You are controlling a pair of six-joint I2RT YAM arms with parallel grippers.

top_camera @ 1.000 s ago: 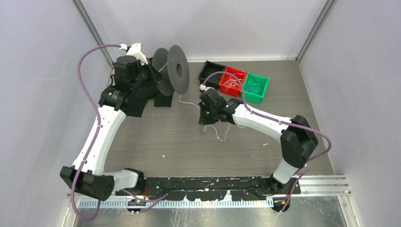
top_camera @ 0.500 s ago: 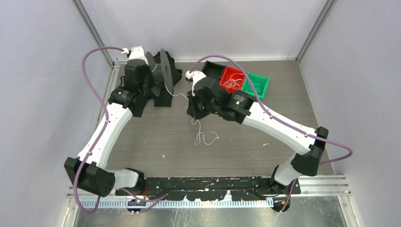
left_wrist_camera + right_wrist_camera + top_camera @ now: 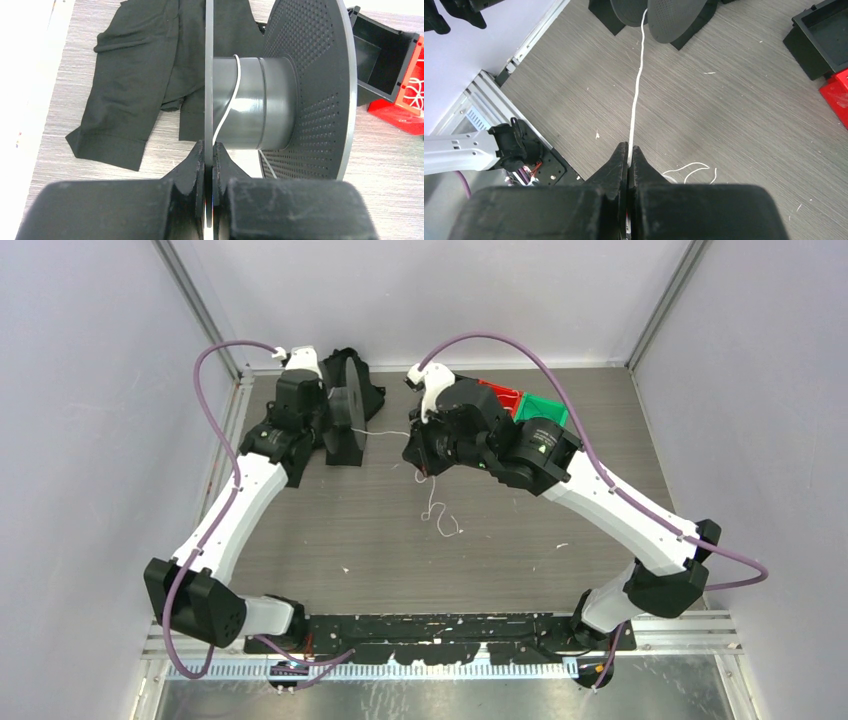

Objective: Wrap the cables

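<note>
Cable [image 3: 636, 92] runs taut from your spool [image 3: 260, 107] to your right gripper [image 3: 628, 152], which pinches it tight; its loose tail curls on the table [image 3: 330, 530]; your left gripper [image 3: 209, 160] clamps the spool's flange.

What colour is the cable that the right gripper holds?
The cable is white, clearest in the right wrist view.

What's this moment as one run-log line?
left tool: shut on spool | right tool: shut on cable | cable: runs to spool
</note>
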